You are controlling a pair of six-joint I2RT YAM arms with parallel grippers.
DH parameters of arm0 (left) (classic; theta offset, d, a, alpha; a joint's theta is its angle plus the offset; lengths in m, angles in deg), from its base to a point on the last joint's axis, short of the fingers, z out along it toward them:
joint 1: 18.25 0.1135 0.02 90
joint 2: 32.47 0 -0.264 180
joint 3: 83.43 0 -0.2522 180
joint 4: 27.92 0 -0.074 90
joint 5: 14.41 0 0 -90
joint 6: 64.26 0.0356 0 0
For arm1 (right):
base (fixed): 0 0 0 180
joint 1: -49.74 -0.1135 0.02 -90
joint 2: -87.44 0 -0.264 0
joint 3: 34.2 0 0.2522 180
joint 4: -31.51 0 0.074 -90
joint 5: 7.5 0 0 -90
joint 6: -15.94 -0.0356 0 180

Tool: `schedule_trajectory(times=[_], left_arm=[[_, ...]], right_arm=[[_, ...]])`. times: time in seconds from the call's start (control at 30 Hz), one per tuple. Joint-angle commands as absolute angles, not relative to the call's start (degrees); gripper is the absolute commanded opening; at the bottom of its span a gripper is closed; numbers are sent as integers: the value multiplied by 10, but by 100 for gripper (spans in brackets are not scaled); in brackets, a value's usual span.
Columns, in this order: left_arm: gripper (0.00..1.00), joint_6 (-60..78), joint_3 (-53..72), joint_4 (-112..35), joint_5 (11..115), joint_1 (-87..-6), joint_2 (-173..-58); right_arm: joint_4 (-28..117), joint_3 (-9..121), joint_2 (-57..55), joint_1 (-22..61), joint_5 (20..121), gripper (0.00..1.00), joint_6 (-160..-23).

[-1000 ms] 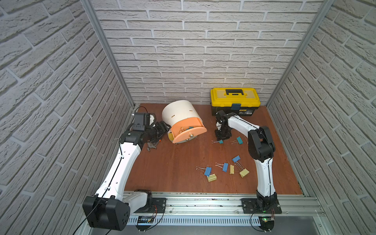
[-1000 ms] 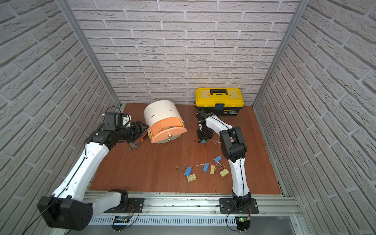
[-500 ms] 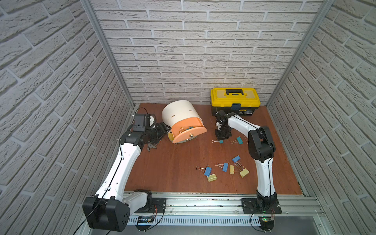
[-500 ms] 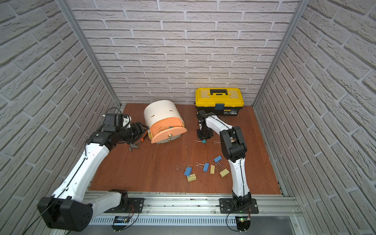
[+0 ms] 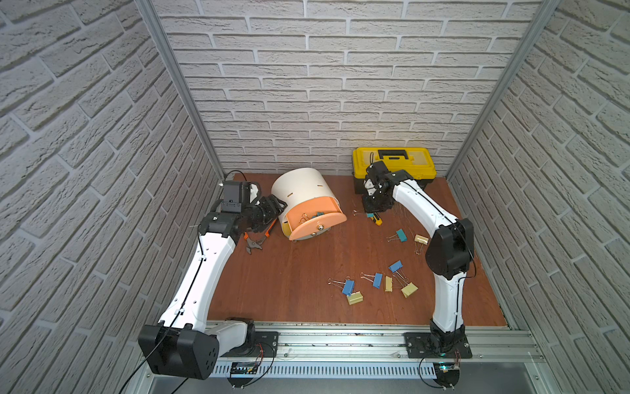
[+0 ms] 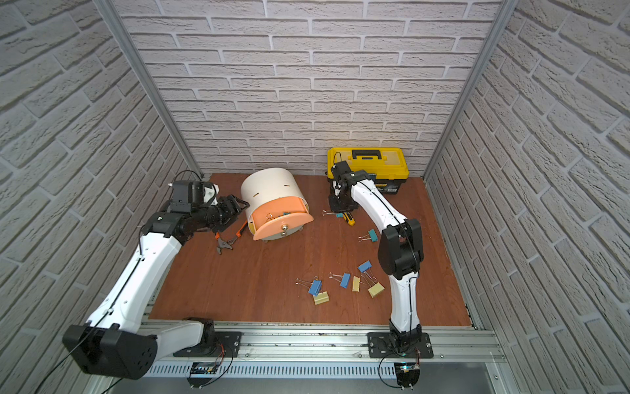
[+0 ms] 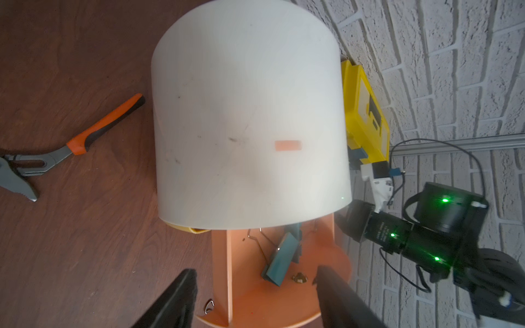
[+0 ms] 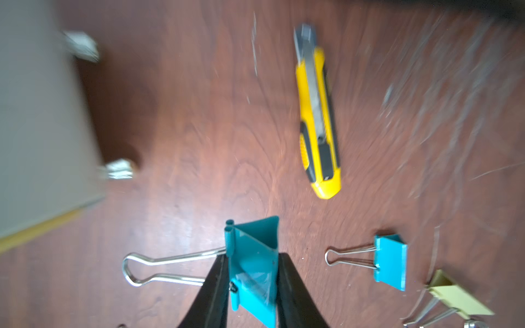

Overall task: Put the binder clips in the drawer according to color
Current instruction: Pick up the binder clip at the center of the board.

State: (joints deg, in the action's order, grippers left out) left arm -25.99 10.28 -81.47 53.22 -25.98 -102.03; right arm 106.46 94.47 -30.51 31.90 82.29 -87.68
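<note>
Right gripper (image 8: 252, 286): clenched on a teal clip (image 8: 254, 267), both fingers pressed against the clip body, wire handles sticking out sideways. Position: raised above the table (image 5: 289, 273), at the cabinet's 3 o'clock, just beside the utility knife (image 8: 316, 113).

Left gripper (image 7: 255, 298): released, jaws spread apart, nothing between them, at the cabinet's (image 5: 303, 187) 9 o'clock.

Peach drawer (image 5: 315, 218): pulled out, teal clips (image 7: 281, 258) inside.

Remaining clips (image 5: 375, 283): loose blue and pale yellow group at the cabinet's 5 o'clock. Pliers (image 5: 257, 240) lie near the left gripper.
</note>
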Motion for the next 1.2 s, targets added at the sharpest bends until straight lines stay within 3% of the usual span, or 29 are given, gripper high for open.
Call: schedule_trajectory(times=[0.0, 0.47, 1.17], left_arm=[[71, -241, 75, -817, 529, -271, -1034], [71, -243, 57, -815, 546, -301, -1052], [71, -260, 116, -820, 566, -301, -990]], right_arm=[[1111, 1012, -268, 316, 806, 25, -873], [1167, 1196, -268, 231, 786, 27, -885], [1117, 1199, -305, 136, 744, 27, -922]])
